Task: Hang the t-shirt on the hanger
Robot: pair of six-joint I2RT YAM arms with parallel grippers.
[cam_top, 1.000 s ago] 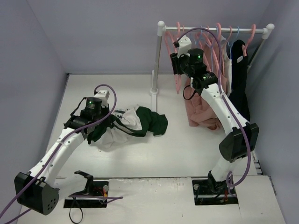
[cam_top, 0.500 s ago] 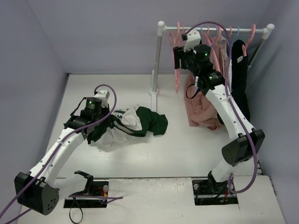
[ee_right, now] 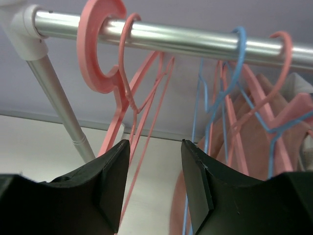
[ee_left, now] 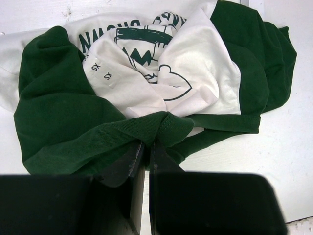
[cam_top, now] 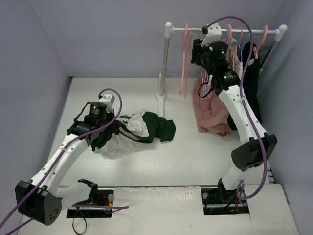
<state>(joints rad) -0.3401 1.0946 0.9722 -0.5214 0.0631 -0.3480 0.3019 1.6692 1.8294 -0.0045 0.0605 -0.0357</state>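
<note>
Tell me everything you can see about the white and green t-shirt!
The t-shirt looks like soft cloth, cream-white with dark green sleeves and trim and a green printed design with letters. Two small white size tags show on it. It lies crumpled in a heap on the white table. The left gripper is shut on a green fold at its edge.

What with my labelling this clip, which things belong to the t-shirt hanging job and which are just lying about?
Job: t-shirt, pink hanger, left pincer shut on the t-shirt, right pincer open by the hanger.
Lying about: salmon-pink garment, black garment, blue hangers.
</note>
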